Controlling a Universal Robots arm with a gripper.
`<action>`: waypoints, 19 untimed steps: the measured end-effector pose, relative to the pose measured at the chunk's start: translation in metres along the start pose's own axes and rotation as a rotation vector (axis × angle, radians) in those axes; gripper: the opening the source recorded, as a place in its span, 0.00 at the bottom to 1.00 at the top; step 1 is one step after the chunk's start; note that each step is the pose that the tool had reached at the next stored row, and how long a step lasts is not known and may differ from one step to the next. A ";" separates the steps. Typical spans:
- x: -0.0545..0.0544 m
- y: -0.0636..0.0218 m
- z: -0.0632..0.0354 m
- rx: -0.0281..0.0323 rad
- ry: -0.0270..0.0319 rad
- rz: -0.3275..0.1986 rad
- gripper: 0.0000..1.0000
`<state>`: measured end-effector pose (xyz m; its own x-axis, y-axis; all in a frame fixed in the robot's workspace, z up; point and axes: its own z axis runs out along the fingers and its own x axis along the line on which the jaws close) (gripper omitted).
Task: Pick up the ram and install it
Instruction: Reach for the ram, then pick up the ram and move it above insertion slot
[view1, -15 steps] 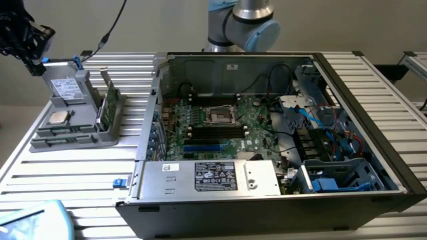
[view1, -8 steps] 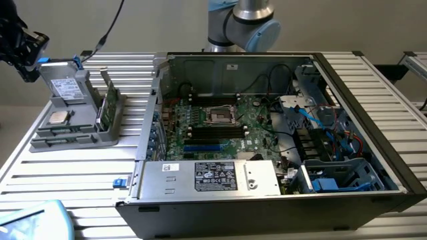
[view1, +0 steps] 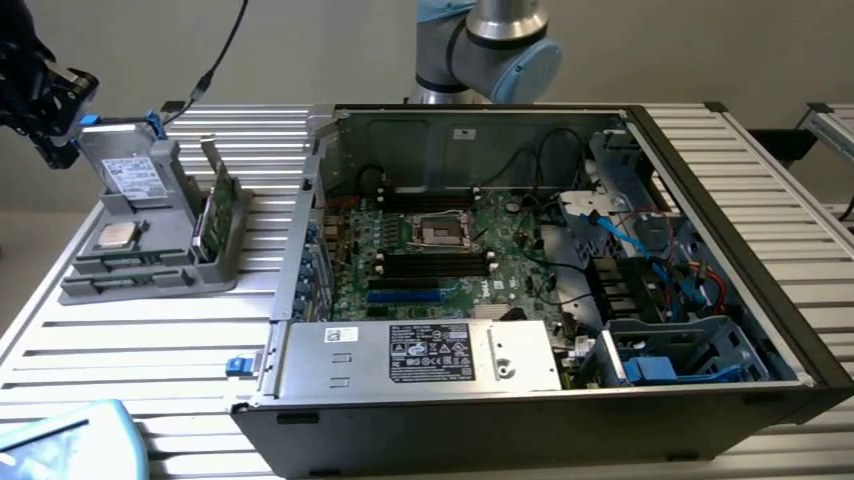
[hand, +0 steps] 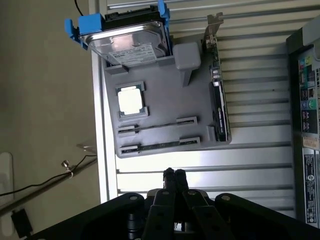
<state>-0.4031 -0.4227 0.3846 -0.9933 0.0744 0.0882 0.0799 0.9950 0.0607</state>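
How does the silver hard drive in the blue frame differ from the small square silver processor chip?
The silver hard drive is bigger, rectangular and stands propped up at a tilt; the processor chip is small, square and lies flat. Both sit on the grey tray.

A plain beige wall (view1: 307, 50) backs the slatted metal table (view1: 147, 350), above pale flooring (hand: 45, 100).
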 end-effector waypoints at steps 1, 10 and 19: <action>0.000 0.0000 0.0000 0.0000 0.0001 0.000 0.11; 0.000 0.0000 0.0001 -0.0001 -0.0001 0.000 0.11; 0.000 -0.0001 0.0002 0.0038 0.0041 -0.066 0.11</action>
<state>-0.4031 -0.4228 0.3845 -0.9961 0.0084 0.0882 0.0140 0.9979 0.0626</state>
